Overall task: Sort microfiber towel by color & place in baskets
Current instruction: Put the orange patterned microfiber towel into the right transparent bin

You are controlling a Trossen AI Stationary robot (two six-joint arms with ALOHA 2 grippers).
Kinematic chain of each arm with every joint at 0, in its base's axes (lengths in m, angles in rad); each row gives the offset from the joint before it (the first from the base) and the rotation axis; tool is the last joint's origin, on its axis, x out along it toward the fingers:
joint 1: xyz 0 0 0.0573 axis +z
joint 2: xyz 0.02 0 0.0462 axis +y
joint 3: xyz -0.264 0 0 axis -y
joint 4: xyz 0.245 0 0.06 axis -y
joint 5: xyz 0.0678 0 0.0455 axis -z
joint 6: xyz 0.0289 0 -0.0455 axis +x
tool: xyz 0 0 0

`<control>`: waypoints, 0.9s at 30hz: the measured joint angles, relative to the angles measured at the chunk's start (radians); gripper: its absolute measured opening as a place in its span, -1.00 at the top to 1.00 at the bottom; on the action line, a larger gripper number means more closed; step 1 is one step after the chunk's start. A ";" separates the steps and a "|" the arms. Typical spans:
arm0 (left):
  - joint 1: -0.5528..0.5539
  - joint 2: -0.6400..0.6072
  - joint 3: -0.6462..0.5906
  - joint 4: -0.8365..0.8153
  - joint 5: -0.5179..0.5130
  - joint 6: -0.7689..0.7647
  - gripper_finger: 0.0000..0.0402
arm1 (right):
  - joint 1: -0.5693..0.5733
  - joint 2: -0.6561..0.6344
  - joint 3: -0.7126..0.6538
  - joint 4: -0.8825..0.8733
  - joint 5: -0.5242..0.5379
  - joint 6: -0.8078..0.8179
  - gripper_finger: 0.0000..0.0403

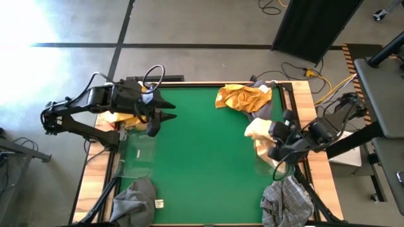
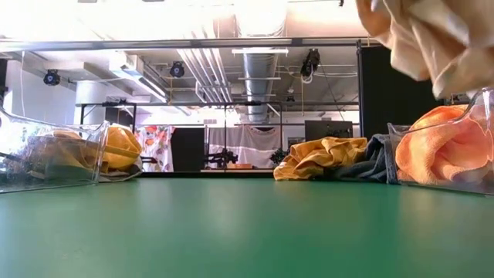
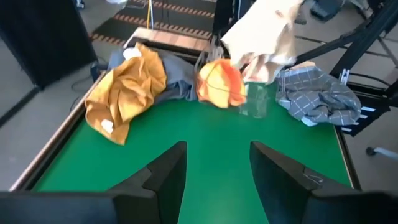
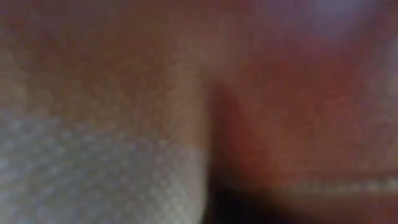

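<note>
My right gripper is at the table's right side, shut on a pale cream-orange microfiber towel above the right see-through basket, which holds an orange towel. Cloth fills the right wrist view. My left gripper is open and hovers over the table's left side near the left basket. Orange-yellow cloth shows beyond that basket. An orange-yellow towel lies at the far edge, partly over a grey one. My right gripper holds the pale towel bunched, from above. The cloth itself hides the fingers, so which part or how many layers cannot be told. The towel is lifted clear and hangs over the right basket.
A grey towel lies at the near left corner and a grey checked cloth at the near right corner. The green mat's middle is open. Wooden borders frame the table, and cables run beyond the far right corner.
</note>
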 joint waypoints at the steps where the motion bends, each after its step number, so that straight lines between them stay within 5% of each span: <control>1: 0.000 0.004 -0.001 0.007 0.000 0.008 0.20 | 0.012 -0.023 -0.043 0.012 0.031 0.033 0.91; 8: 0.001 0.023 -0.001 0.102 -0.001 0.021 0.20 | 0.024 -0.126 -0.299 0.164 0.190 0.250 0.91; 10: 0.001 0.024 -0.001 0.124 -0.002 0.021 0.20 | 0.024 -0.133 -0.351 0.180 0.132 0.307 0.91; 19: 0.001 0.029 -0.001 0.155 -0.022 -0.035 0.20 | 0.028 -0.150 -0.547 0.219 -0.469 0.842 0.91; 27: 0.001 0.064 -0.001 0.252 -0.068 -0.016 0.20 | 0.028 -0.173 -0.697 0.387 -0.371 1.196 0.86</control>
